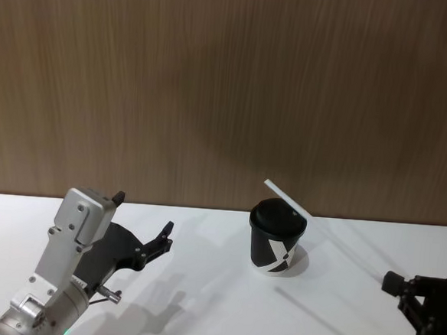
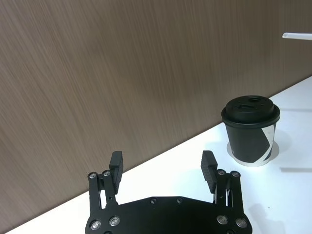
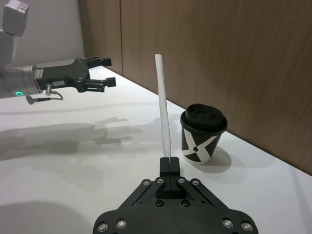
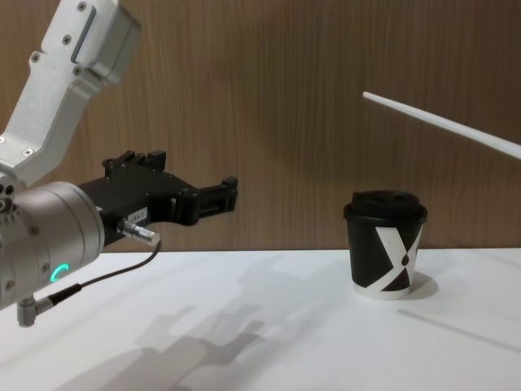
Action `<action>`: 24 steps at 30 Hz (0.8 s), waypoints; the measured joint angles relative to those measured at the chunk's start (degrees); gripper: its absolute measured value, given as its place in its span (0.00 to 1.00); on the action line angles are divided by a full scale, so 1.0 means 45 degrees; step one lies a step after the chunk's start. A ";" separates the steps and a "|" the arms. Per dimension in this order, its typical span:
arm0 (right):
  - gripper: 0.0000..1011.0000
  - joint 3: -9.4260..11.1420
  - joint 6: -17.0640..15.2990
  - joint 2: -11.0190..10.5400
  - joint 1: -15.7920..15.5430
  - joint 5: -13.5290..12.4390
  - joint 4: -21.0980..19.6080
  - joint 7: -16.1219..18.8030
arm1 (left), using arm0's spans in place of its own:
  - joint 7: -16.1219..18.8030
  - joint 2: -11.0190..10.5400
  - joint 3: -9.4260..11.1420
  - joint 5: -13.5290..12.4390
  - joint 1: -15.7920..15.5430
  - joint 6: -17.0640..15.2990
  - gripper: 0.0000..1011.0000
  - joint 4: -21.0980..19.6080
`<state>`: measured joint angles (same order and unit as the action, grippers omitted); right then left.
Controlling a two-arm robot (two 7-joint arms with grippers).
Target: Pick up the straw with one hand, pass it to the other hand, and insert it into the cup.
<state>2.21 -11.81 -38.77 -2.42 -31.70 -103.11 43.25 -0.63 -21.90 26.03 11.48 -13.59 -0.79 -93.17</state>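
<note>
My right gripper (image 3: 169,163) is clamped tight on the bottom end of the straw (image 3: 163,107), the two fingers pressed together around it with no gap showing. It sits low at the near right of the table (image 1: 199,296). From there the straw leans up and to the left, and its free end hangs high above the cup (image 4: 387,244), well apart from the lid (image 2: 251,108) and touching nothing. The cup stands upright on the table at the far side, close to the brown wood wall (image 1: 214,82), with its white X mark facing me. The domed lid is pressed on, and there is a small round spot on its top; I cannot tell whether it is an opening. My left gripper (image 2: 162,163) hovers above the table on the near left, well apart from both cup and straw, its fingers spread wide with nothing between them and pointing towards the cup. A green ring light (image 4: 57,273) glows on that arm's silver wrist, and a thin cable (image 4: 106,273) loops beneath it. Between my two grippers lies bare white tabletop carrying only soft shadows, with the cup beyond it, so no other thing stands between the straw's end and the lid.
</note>
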 joint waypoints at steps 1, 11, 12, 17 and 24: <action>0.00 -0.0070 -0.0018 -0.0011 0.0052 -0.0032 0.0026 0.0026 | 0.0000 0.0000 -0.0001 0.0000 0.0000 0.0000 0.99 0.0000; 0.00 -0.0430 -0.0092 -0.0057 0.0323 -0.0167 0.0183 0.0133 | 0.0000 0.0000 0.0000 0.0000 0.0000 0.0000 0.99 -0.0001; 0.00 -0.0463 -0.0092 -0.0063 0.0343 -0.0172 0.0198 0.0137 | 0.0000 0.0000 -0.0001 0.0000 0.0000 0.0000 0.99 -0.0001; 0.00 -0.0582 -0.0085 -0.0081 0.0429 -0.0206 0.0248 0.0158 | 0.0001 0.0000 0.0000 0.0000 0.0000 0.0000 0.99 -0.0001; 0.00 -0.0703 -0.0064 -0.0102 0.0506 -0.0234 0.0292 0.0177 | -0.0001 0.0000 0.0000 0.0000 0.0000 0.0000 0.99 -0.0001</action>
<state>-0.96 -12.09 -39.23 -0.14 -32.76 -101.79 44.04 -0.63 -21.90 26.03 11.48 -13.59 -0.79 -93.18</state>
